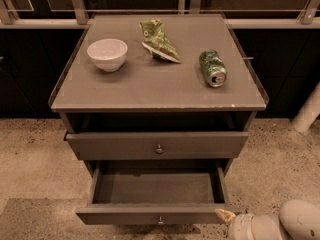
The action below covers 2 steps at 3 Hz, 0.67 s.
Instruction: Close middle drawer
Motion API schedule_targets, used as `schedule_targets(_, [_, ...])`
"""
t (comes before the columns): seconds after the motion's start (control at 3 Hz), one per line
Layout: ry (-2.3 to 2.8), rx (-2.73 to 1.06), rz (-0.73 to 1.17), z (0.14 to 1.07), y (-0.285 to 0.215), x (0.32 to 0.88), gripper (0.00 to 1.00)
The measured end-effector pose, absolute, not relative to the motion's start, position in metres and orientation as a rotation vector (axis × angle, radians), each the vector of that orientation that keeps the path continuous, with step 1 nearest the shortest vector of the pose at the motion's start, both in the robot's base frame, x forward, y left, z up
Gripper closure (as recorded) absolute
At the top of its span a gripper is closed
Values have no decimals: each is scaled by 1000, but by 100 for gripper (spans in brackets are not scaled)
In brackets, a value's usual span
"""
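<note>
The middle drawer (155, 188) is pulled far out of the grey-brown cabinet. Its shallow box shows nothing inside, and its flat front (125, 215) has a small round knob (160, 219) at the lower edge of the view. The top drawer (157, 145) above it stands slightly out, with a dark gap under the cabinet top. The lowest drawer is hidden below. My gripper (226, 216) is at the bottom right, its beige tip right at the front right corner of the middle drawer. The white wrist (252, 228) trails off the bottom edge.
On the cabinet top (150, 89) stand a white bowl (107, 54), a crumpled green bag (159, 40) and a green can (212, 68) on its side. The speckled floor (35, 159) surrounds the cabinet. Dark cabinets run behind, and a white post (309, 109) stands at right.
</note>
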<state>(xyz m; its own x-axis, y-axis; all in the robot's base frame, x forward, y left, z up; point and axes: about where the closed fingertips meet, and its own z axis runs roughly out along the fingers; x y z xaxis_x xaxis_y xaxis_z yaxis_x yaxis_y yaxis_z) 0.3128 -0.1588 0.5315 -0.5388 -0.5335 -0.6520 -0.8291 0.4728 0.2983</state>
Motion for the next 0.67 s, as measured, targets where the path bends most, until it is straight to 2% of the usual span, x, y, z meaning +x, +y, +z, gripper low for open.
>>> schedule_targets(0.67, [2251, -1118, 863, 522, -155, 310, 41])
